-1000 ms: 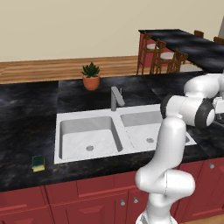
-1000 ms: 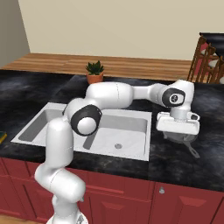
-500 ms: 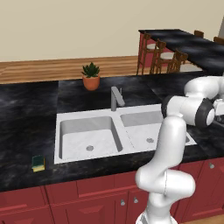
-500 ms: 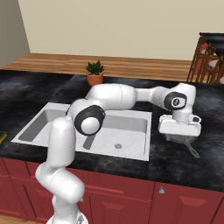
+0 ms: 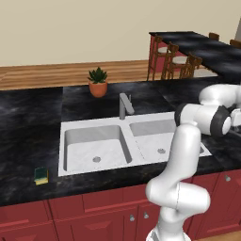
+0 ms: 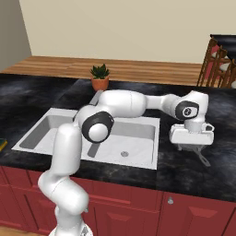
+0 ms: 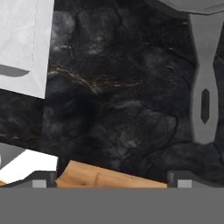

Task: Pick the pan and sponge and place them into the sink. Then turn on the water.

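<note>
White arm reaches to the right of the right base view, gripper [image 6: 191, 146] pointing down, jaws spread wide and empty above the pan [image 6: 197, 152] handle on the black counter [image 6: 41, 94]. Sponge [image 5: 41, 175] lies lower left, beside the sink [image 5: 84, 127].

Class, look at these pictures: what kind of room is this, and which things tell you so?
A kitchen, most likely: a double-basin sink with a faucet set in a dark stone counter over red cabinets.

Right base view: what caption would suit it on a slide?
Open gripper hovers over the pan's handle, right of the sink.
</note>
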